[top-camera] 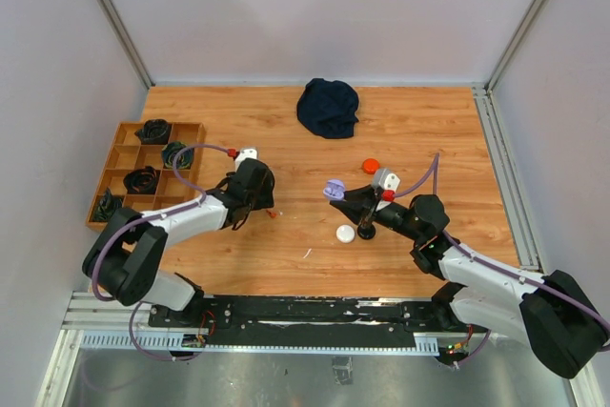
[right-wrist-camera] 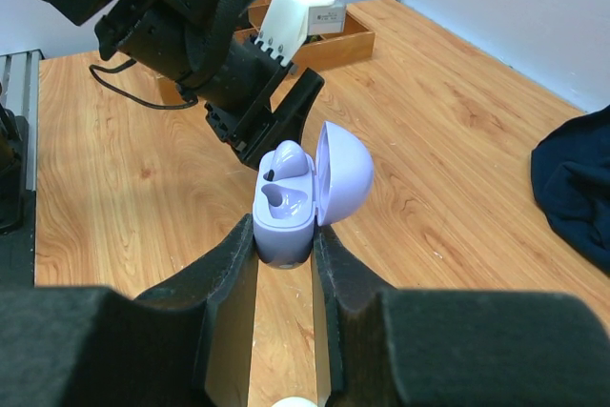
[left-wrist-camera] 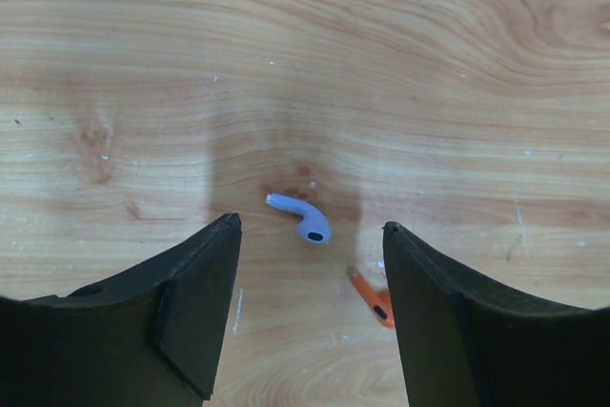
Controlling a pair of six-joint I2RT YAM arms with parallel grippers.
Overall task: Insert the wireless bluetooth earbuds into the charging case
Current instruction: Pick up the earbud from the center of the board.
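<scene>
Right hand (right-wrist-camera: 286,240) clamps open lilac case (right-wrist-camera: 284,216); left hand (left-wrist-camera: 310,228) agape, empty, above earbud (left-wrist-camera: 305,218).

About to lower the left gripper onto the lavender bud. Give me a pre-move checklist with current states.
1. Left gripper open above the wooden table: ok.
2. Small lavender plastic earbud lies between its fingers: ok.
3. Small orange earbud clear of the descent: not ok, it lies partly hidden behind one finger.
4. Right gripper shut on the lavender oval charging case: ok.
5. Case lid open: ok.
6. Free slot: ok, the nearer one looks empty; the far one holds a bud.
</scene>
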